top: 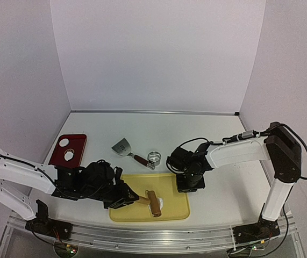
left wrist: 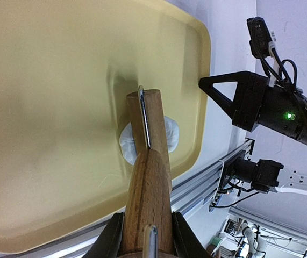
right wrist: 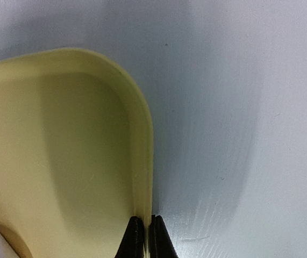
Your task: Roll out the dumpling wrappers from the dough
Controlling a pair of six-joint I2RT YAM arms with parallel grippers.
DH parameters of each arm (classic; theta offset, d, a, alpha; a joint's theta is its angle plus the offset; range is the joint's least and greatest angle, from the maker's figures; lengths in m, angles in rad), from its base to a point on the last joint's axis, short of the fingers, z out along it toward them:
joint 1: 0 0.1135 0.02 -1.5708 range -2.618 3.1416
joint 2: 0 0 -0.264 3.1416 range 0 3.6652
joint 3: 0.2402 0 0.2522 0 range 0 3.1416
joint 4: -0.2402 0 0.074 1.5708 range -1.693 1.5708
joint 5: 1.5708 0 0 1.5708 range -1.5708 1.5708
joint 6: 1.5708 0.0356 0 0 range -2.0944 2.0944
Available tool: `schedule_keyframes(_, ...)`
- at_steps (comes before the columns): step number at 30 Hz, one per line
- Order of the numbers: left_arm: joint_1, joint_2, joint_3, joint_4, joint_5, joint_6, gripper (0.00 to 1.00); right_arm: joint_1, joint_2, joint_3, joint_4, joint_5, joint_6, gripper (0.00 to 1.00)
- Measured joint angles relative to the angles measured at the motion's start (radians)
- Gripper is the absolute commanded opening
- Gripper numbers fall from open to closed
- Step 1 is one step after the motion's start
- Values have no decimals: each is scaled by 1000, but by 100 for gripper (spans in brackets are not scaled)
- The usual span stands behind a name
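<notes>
the white table [top: 142, 129] fills most of the top view. the yellow tray [top: 161, 183] lies low in the centre of it. a smaller red tray [top: 75, 141] sits toward the left edge, carrying pale round patches too small for me to read.

my right gripper [right wrist: 145, 236] is clamped on the yellow tray's rim, the lip nipped between its two fingers at the bottom of the right wrist view. i judge its only job is to pin the tray down. my left gripper [left wrist: 145, 239] is clenched round the handle of the rolling pin [left wrist: 149, 129], whose roller rests low in the middle of the tray.

above the tray in the top view lie a spatula [top: 125, 148] and a metal ring cutter [top: 153, 157], both untouched.

the dumpling wrapper [left wrist: 172, 133] is under the roller, a pale flattened piece showing on either side of the wood. it looks roundish but uneven.

to roll it well, i think i should press straight down and take short strokes. changing direction between them should thin it evenly. the rim is close, so i should stop each stroke short of it and hold my right pinch firm against sliding.
</notes>
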Motion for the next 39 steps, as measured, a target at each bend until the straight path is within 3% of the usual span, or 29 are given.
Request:
schedule_keyframes(7, 0, -41, -18, -43, 2, -4, 0, 4, 6, 7, 7, -5, -7, 0)
schedule_keyframes(17, 0, 123, 76, 34, 29, 49, 0, 4, 6, 7, 7, -4, -7, 0)
schedule_keyframes(31, 0, -32, -19, -25, 18, 38, 0, 4, 6, 7, 7, -4, -8, 0)
schedule_keyframes(39, 0, 56, 11, 40, 32, 51, 0, 4, 6, 7, 8, -4, -8, 0)
